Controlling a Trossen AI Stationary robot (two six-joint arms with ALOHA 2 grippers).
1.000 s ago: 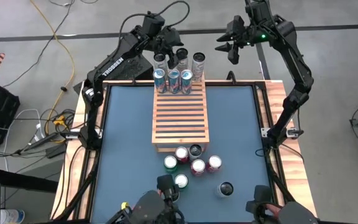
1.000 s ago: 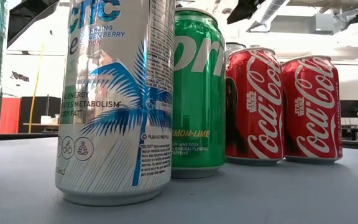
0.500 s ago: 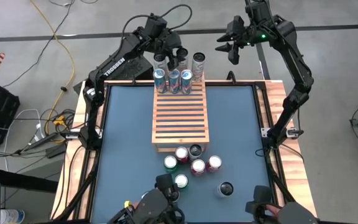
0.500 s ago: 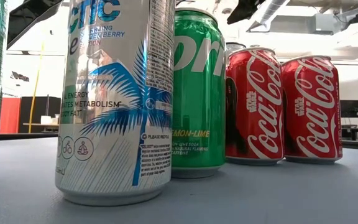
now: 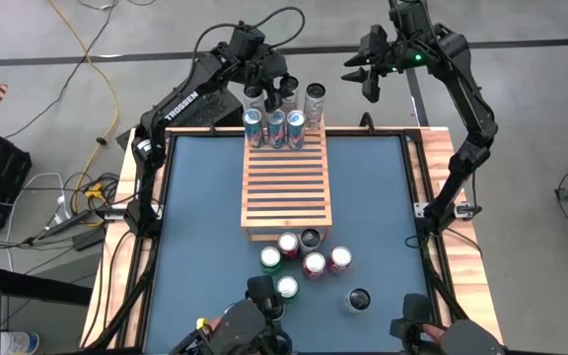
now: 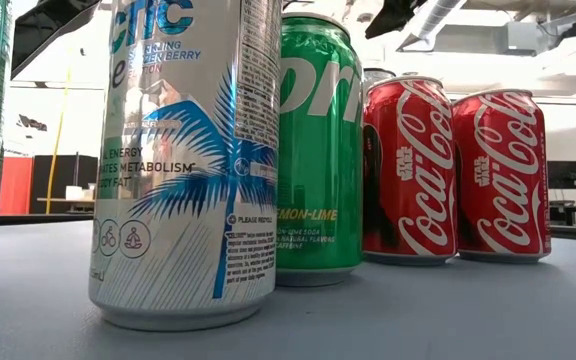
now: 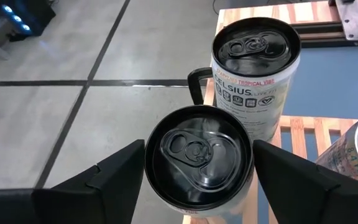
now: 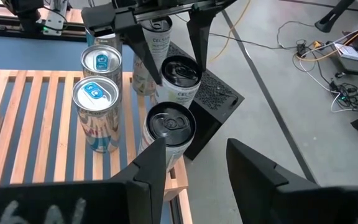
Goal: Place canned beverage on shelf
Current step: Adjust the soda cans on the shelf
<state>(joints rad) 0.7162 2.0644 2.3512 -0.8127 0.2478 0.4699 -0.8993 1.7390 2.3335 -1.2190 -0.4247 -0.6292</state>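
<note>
Since a moment ago nothing has visibly shifted. My left pincer (image 7: 197, 165) stands open astride the black-topped white can (image 7: 199, 163) at the far end of the light-brown slatted wooden shelf (image 5: 286, 182), fingers just beside it. My right pincer (image 5: 361, 76) waits open beyond the bench's far right.

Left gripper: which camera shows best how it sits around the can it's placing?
The left wrist view: the left gripper straddles the black-topped can, one finger on each side. The right wrist view shows it from across the shelf; the high view shows it small; the low view misses it.
</note>
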